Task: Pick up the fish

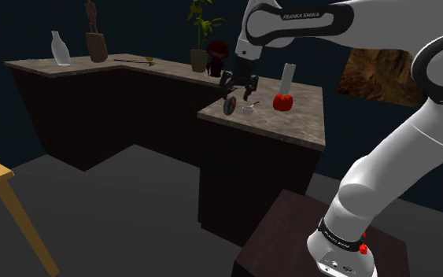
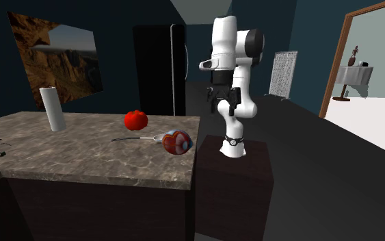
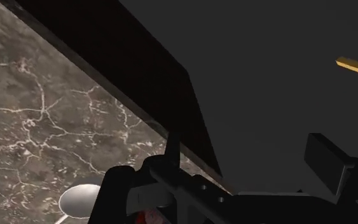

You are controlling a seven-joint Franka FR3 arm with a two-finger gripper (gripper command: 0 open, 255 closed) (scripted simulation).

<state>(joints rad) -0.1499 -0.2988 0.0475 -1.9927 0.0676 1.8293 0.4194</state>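
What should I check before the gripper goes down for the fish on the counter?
1. Gripper open: ok, its fingers stand apart.
2. Gripper empty: ok, it holds nothing.
3. Fish free to grasp: ok, it lies untouched near the counter edge.
4. Spoon out of the way: not ok, its bowl lies close beside the fish.
5. Gripper centred over the fish: cannot tell from these angles.
6. Red fruit out of the way: ok, it stands well apart.
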